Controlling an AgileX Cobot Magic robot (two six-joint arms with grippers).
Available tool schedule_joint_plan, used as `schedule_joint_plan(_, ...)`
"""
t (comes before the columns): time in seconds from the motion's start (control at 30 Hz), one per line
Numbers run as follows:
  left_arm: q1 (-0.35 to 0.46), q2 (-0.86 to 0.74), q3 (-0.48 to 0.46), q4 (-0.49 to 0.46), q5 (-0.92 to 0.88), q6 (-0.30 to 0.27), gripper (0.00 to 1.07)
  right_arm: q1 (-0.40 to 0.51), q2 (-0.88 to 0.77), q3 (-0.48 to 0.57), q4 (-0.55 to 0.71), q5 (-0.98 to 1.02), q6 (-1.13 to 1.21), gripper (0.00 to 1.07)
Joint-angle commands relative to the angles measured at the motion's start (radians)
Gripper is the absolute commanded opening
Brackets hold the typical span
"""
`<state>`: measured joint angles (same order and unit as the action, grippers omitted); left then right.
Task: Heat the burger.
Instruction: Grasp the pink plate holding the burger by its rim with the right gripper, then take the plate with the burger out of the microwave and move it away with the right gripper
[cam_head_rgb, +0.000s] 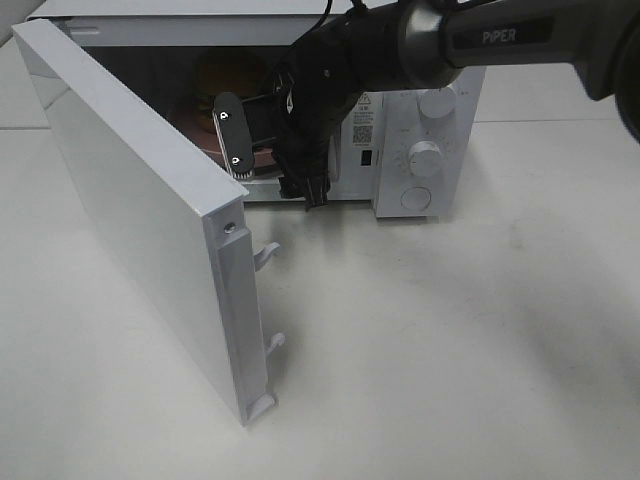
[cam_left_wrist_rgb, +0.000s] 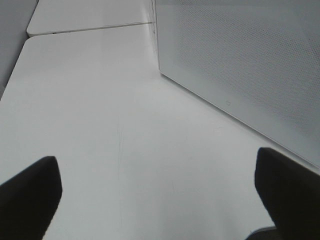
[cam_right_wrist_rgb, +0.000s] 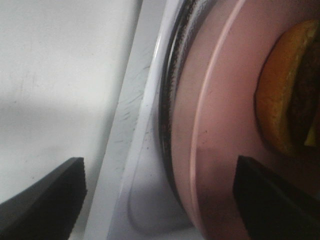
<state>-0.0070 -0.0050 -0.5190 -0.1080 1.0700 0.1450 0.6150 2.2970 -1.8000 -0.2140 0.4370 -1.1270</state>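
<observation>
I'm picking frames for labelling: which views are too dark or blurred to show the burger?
Exterior high: the burger is dim in the shadowed microwave, partly behind the right gripper. Right wrist: close, soft focus, burger cropped. Left wrist: no burger, only table and the microwave door.

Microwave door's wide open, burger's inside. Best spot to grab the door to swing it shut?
Take the microwave door at its free vertical edge, by the latch hooks, farthest from the hinge. Approach from the outer face; a flat push there works, since the slab offers no handle. The left gripper is open beside it.
</observation>
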Motion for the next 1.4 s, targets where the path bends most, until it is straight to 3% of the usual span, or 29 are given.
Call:
schedule_joint_plan(0.03, 0.001, -0.005, 0.003, -0.002, 0.001, -0.005, 0.98, 0.006, 0.043, -0.076, -0.006, 0.023, 0.023, 0.79)
schedule_joint_plan(0.43, 0.001, -0.005, 0.003, -0.002, 0.001, -0.005, 0.98, 0.002, 0.124, -0.202, -0.019, 0.071, 0.047, 0.71)
schedule_joint_plan(0.5, 0.001, -0.005, 0.003, -0.002, 0.001, -0.005, 0.98, 0.002, 0.128, -0.205, -0.026, 0.066, 0.033, 0.52)
schedule_joint_plan(0.6, 0.001, -0.005, 0.003, -0.002, 0.001, -0.005, 0.98, 0.002, 0.128, -0.205, -0.026, 0.067, 0.032, 0.44)
schedule_joint_plan(0.63, 0.001, -0.005, 0.003, -0.002, 0.001, -0.005, 0.98, 0.003, 0.125, -0.205, -0.026, 0.067, 0.032, 0.29)
schedule_joint_plan(0.67, 0.001, -0.005, 0.003, -0.002, 0.001, -0.005, 0.98, 0.003, 0.124, -0.205, -0.026, 0.067, 0.032, 0.2)
schedule_joint_plan(0.7, 0.001, -0.005, 0.003, -0.002, 0.001, -0.005, 0.98, 0.003, 0.124, -0.205, -0.026, 0.067, 0.032, 0.2)
schedule_joint_plan(0.73, 0.001, -0.005, 0.003, -0.002, 0.001, -0.005, 0.98, 0.005, 0.121, -0.205, -0.026, 0.063, 0.032, 0.06)
schedule_joint_plan(0.8, 0.001, -0.005, 0.003, -0.002, 0.001, -0.005, 0.98, 0.005, 0.121, -0.205, -0.026, 0.06, 0.032, 0.0)
schedule_joint_plan(1.4, 0.001, -0.005, 0.003, -0.002, 0.001, -0.005, 0.98, 0.005, 0.057, -0.177, 0.023, 0.105, -0.059, 0.0)
